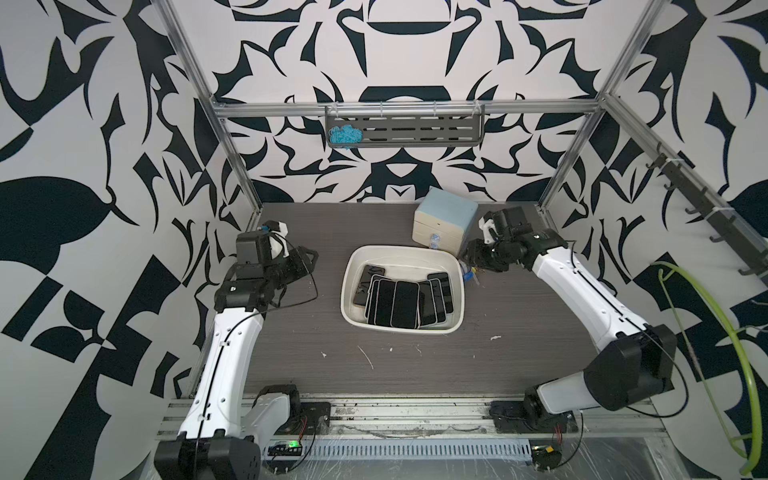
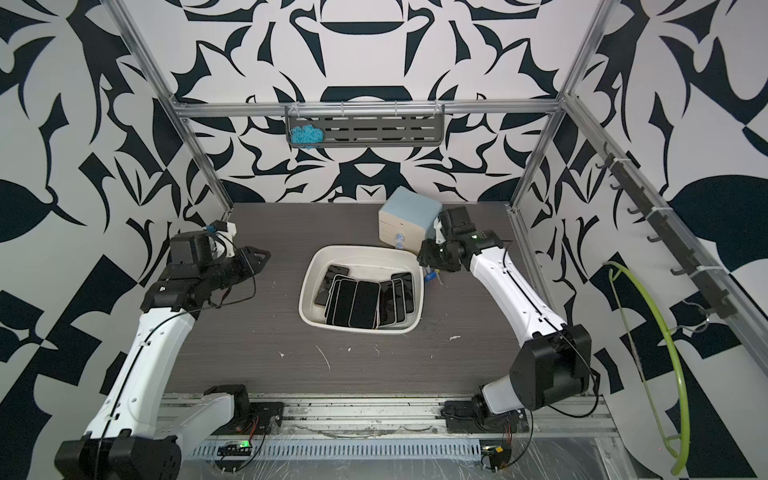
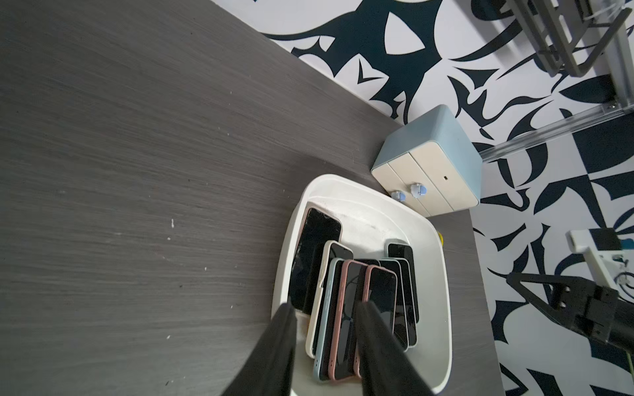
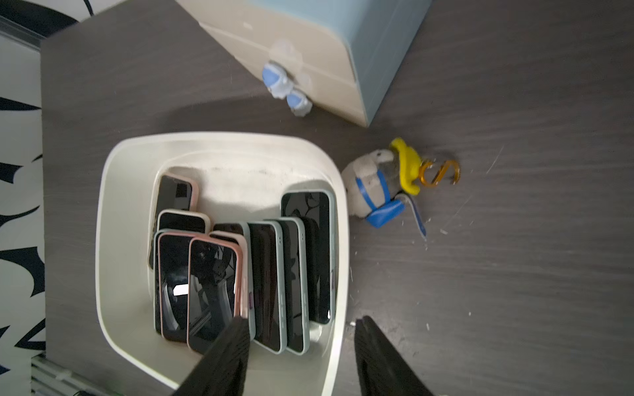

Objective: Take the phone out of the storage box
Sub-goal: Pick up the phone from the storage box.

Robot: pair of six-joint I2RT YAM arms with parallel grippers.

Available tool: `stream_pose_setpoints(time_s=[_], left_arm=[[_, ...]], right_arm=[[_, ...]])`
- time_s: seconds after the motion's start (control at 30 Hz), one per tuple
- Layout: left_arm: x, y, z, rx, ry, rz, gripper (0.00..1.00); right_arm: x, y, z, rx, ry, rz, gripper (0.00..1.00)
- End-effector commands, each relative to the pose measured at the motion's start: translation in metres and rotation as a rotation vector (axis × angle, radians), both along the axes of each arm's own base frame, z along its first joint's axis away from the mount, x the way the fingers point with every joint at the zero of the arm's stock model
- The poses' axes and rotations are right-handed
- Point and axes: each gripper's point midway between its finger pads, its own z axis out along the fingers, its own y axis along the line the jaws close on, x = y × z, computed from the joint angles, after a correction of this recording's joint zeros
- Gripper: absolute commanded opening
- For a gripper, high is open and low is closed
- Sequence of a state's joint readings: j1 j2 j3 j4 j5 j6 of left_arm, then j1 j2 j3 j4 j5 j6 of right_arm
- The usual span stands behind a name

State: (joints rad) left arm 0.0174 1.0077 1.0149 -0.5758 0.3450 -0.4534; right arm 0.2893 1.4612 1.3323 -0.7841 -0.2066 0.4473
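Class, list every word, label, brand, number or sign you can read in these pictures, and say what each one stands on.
No text can be read anywhere.
Phones in the storage box: dark screens with reflections only, no words.
Two-drawer cabinet: no label.
Small white mark on the left arm, in a top view: too small to read.
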Motion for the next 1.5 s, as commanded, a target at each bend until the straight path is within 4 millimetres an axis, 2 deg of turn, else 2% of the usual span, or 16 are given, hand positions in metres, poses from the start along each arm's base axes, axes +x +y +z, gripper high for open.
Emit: stream_pose_setpoints(time_s=[0.0,0.1,0.2,0.27,0.3,0.37,0.43,0.5,0.87,1.07,1.2,1.47], left_arm=[[-0.027,-0.007,-0.031,-0.023,0.104,-0.028,0.47],[-0.036,-0.011,-0.052,-0.051,0.148,-0.025,0.54],[-0.042,-0.011,-0.071,-0.055,0.198,0.007,0.63],[-0.042,-0.013,-0.079,-0.069,0.208,0.022,0.7],[-0.043,-0.017,-0.081,-0.075,0.208,0.014,0.74],[-0.045,-0.028,-0.083,-0.058,0.213,-0.017,0.81],[-0.048,-0.039,-0.085,-0.014,0.217,-0.062,0.94],[-0.05,-0.047,-0.088,0.026,0.226,-0.095,0.98],[-0.057,-0.059,-0.096,0.0,0.27,-0.126,0.99],[-0.061,-0.058,-0.106,-0.002,0.301,-0.119,0.99],[-0.063,-0.058,-0.11,-0.001,0.315,-0.122,0.99],[-0.058,-0.06,-0.114,0.004,0.337,-0.125,0.99]], right_arm=[[-0.031,0.015,-0.02,-0.005,0.147,-0.004,0.57],[-0.047,0.036,-0.034,-0.054,0.198,0.05,0.6],[-0.058,0.07,-0.046,-0.054,0.226,0.13,0.67],[-0.059,0.088,-0.056,-0.06,0.24,0.169,0.81],[-0.058,0.094,-0.062,-0.067,0.256,0.174,0.94],[-0.055,0.105,-0.071,-0.072,0.276,0.191,1.0],[-0.048,0.114,-0.079,-0.091,0.283,0.207,1.0],[-0.042,0.123,-0.086,-0.109,0.298,0.229,1.0],[-0.006,0.16,-0.104,-0.117,0.291,0.35,1.0],[-0.003,0.178,-0.109,-0.048,0.294,0.437,0.96],[-0.004,0.178,-0.112,0.01,0.297,0.457,0.92],[-0.006,0.177,-0.106,0.169,0.248,0.445,0.83]])
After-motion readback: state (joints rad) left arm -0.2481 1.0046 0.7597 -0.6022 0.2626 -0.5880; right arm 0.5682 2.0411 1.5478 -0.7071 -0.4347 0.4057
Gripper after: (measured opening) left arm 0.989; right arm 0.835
